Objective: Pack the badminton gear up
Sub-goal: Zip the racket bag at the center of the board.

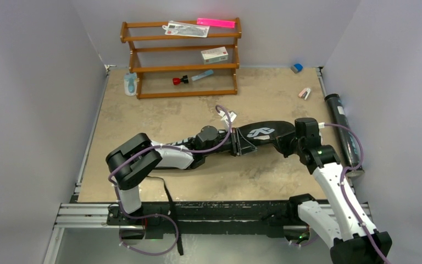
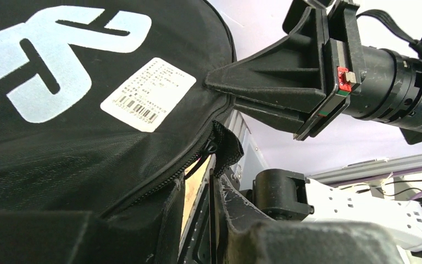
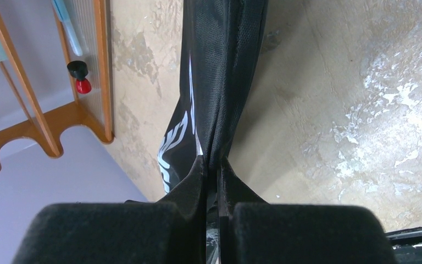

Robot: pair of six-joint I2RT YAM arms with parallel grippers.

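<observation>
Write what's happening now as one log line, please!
right jaws: shut on black bag edge | left jaws: at zipper, grip unclear | zipper: partly open | dark tube: on table, outside bag

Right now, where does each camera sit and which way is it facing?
Top external: above, behind the bases, looking down at the table, left arm, right arm, black bag.
Left wrist: against the bag, facing the right gripper; left fingers below.
Right wrist: looks along the bag toward the wooden rack; right fingers pinch it.
All share the bag.

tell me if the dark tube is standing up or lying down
Lying down: the dark tube stretches lengthwise on its side along the right edge of the table.
</observation>
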